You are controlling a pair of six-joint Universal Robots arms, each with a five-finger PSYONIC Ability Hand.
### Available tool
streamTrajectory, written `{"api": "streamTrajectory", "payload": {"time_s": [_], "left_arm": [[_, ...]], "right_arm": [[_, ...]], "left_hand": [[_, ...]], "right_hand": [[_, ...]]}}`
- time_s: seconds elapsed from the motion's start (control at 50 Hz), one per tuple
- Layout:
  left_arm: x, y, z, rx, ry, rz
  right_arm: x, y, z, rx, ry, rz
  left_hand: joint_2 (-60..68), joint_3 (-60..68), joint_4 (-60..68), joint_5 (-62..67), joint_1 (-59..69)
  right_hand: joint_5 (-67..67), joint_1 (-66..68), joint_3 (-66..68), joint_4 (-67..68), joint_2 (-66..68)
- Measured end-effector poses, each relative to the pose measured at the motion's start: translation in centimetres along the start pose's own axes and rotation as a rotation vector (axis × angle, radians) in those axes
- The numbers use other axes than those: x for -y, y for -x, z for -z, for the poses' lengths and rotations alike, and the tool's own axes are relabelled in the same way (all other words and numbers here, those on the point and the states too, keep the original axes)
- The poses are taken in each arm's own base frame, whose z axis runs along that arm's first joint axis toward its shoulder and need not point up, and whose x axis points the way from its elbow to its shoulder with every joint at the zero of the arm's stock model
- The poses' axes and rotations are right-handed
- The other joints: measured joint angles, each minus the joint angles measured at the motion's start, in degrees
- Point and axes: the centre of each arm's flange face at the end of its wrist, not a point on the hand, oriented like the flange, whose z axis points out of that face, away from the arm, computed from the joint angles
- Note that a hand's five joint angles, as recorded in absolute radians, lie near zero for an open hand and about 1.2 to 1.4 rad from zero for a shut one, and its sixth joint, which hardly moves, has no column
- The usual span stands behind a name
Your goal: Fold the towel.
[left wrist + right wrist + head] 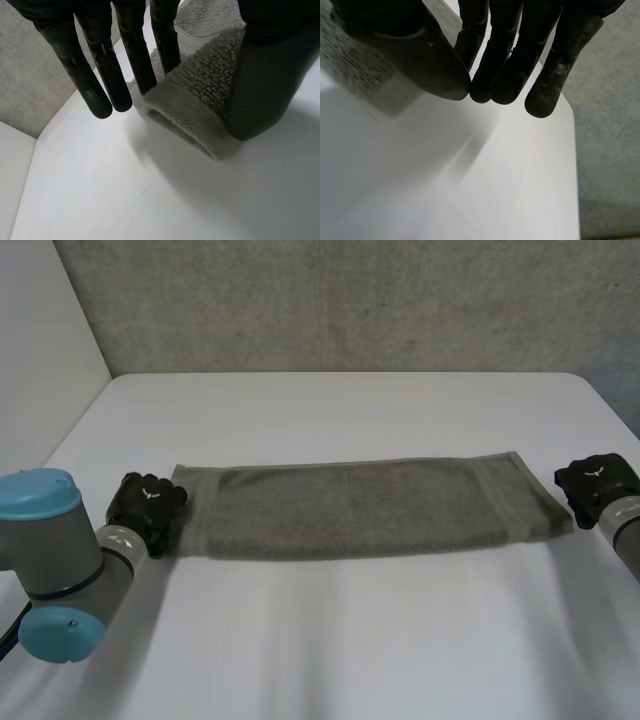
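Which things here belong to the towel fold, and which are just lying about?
Belong to the job:
towel, lying flat and lengthwise across the table
left hand, at the towel's left end
right hand, at the towel's right end

Not part of it:
table, just the surface under the towel
grey wall, behind the table

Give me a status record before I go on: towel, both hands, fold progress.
towel: grey towel, lying flat as a long strip across the white table
left hand: left hand at the towel's left end; straight fingers and thumb pinch the hem, which is bunched up off the table
right hand: right hand at the towel's right end; closed, holding nothing
fold progress: neither end is carried over yet
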Motion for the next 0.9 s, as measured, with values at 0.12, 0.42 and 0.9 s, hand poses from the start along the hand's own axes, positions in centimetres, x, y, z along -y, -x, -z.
{"api": "streamTrajectory", "payload": {"time_s": [0.12,0.42,0.9], "left_arm": [[0.9,-0.6,1.0,-0.017,-0.023,-0.007],[4.6,0.7,3.9,0.026,-0.136,-0.004],[5.0,2.0,4.0,0.046,-0.156,0.109]], "right_arm": [[-0.5,-0.3,0.1,-0.013,0.022,0.025],[-0.1,-4.0,0.7,-0.069,0.019,0.014],[0.8,-1.4,2.2,0.255,-0.159,-0.197]], "left_hand": [[-21.9,-22.3,-21.9,-22.7,-21.8],[-34.7,-35.2,-34.3,-36.4,-34.0],[-34.7,-35.2,-34.3,-36.5,-34.0]], "right_hand": [[0.0,0.1,0.0,0.0,0.0],[0.0,0.1,0.0,0.0,0.0],[-45.2,-43.4,-42.4,-42.9,-42.1]]}}
